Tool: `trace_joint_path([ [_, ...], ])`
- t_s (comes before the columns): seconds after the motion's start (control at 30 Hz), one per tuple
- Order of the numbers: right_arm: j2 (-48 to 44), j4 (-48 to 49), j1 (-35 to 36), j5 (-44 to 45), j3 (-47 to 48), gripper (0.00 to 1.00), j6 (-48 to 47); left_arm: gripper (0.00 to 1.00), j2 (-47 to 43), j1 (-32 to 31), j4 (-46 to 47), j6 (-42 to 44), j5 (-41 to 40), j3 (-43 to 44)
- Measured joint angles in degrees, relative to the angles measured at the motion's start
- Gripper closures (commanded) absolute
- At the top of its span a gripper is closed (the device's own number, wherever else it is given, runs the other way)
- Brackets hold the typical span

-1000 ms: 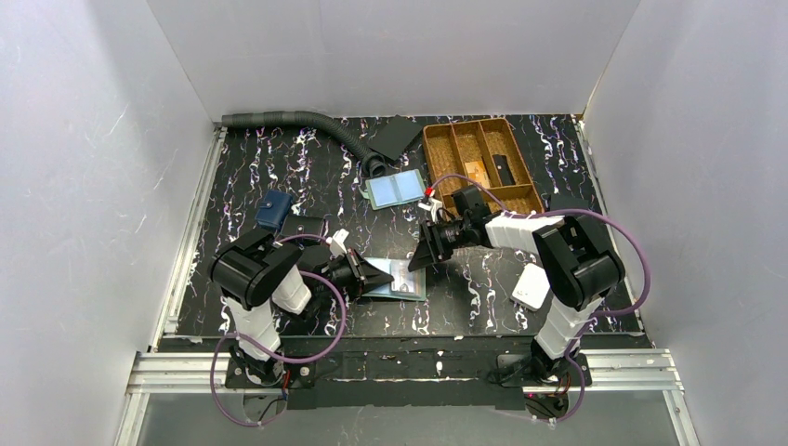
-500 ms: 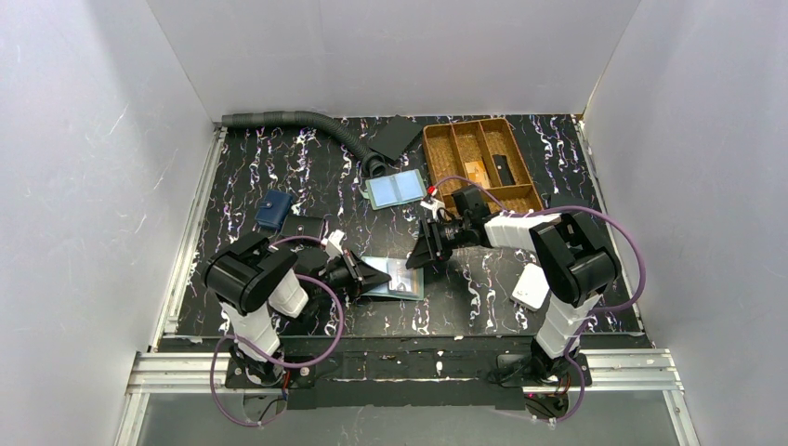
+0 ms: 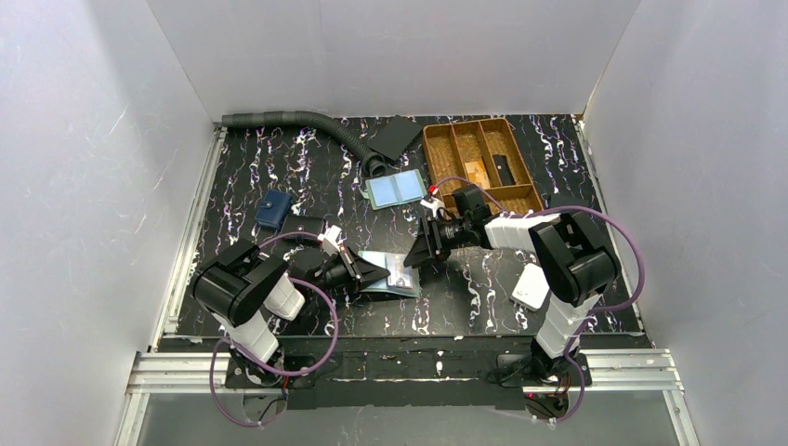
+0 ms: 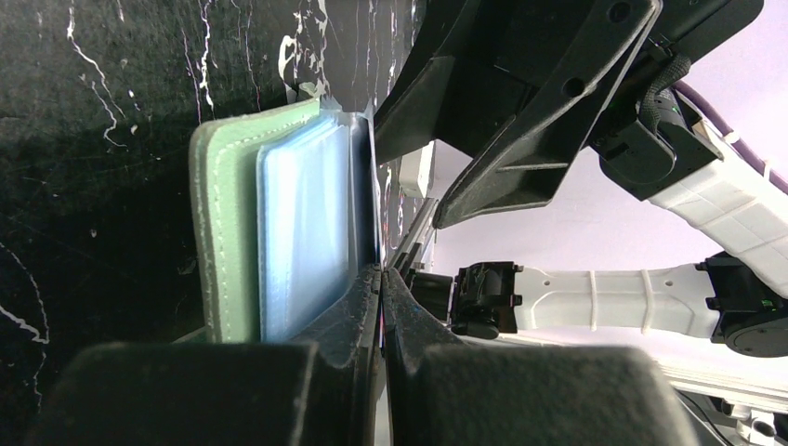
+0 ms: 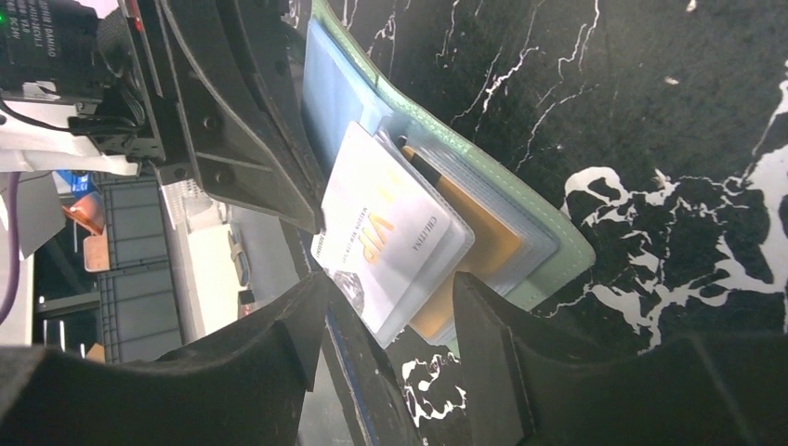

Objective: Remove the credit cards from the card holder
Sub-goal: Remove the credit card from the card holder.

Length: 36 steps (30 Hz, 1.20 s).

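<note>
1. Card holder (image 3: 395, 279), seen from overhead, has a teal-green rim. It lies partly open on the black marbled table (image 3: 279, 167), near the front edge between the arms.
   - The left gripper (image 3: 374, 275) is clamped on its left side. The right gripper (image 3: 415, 255) hangs just past its far right corner, jaws apart and holding nothing.
   - Since a second ago the left arm has drawn back leftward, the card holder has shifted slightly with it, and the right jaws stand wider.
   - At the back right, a wicker tray (image 3: 429, 149) holds a tan item (image 3: 476, 172) and a dark item (image 3: 502, 169) in separate compartments.
   - A second holder (image 3: 398, 189) with pale-blue panels lies open just left of the tray.
2. Left wrist view: the green border (image 4: 218, 232) frames a pale-blue clear pocket (image 4: 302, 232). The left fingers (image 4: 344, 316) are pressed together on the holder's inner edge.
3. Right wrist view: inside are a blue panel (image 5: 334, 102) and an orange-tan panel (image 5: 488, 246).
   - A whitish-grey credit card (image 5: 390, 223) marked "VIP" sticks out of the pocket over the tan panel.
   - The right fingers (image 5: 492, 353) stand to either side of the card's end. I cannot tell whether they touch it.
</note>
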Motion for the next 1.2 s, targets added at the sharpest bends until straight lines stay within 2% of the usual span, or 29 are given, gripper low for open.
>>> trace_joint_path([
  [0.4, 1.73, 4.94, -0.04, -3.98, -0.81, 0.42, 4.59, 1.0, -0.98, 0.0, 0.04, 0.04, 0.7, 0.44],
  [0.53, 1.99, 6.19, -0.04, -5.14, -0.87, 0.46, 5.9, 1.0, -1.11, 0.0, 0.07, 0.22, 0.72, 0.76],
  [0.63, 1.99, 7.3, -0.13, -5.75, -0.87, 0.57, 6.78, 1.0, -1.11, 0.0, 0.07, 0.24, 0.9, 0.76],
  [0.83, 1.99, 8.72, -1.14, -6.56, -0.9, 0.91, 7.63, 1.0, -1.11, 0.02, 0.09, 0.24, 1.05, 0.79],
  [0.9, 1.99, 9.29, -1.29, -7.34, -0.9, 0.98, 8.15, 1.0, -1.07, 0.0, -0.09, 0.37, 1.05, 0.81],
  [0.93, 1.99, 9.6, -1.33, -7.85, -0.9, 0.99, 8.33, 1.0, -1.07, 0.02, -0.33, 0.42, 1.05, 0.81],
  [1.03, 1.99, 9.75, -1.4, -8.44, -0.9, 0.99, 8.39, 0.89, -1.07, 0.02, -0.44, 0.39, 1.09, 0.81],
  [1.13, 1.99, 9.99, -1.44, -8.79, -0.9, 0.99, 8.35, 0.71, -1.07, 0.02, -0.33, 0.39, 1.11, 0.81],
  [1.2, 1.99, 9.99, -1.42, -8.76, -0.9, 0.99, 8.28, 0.63, -1.07, 0.02, -0.04, 0.22, 1.33, 0.85],
])
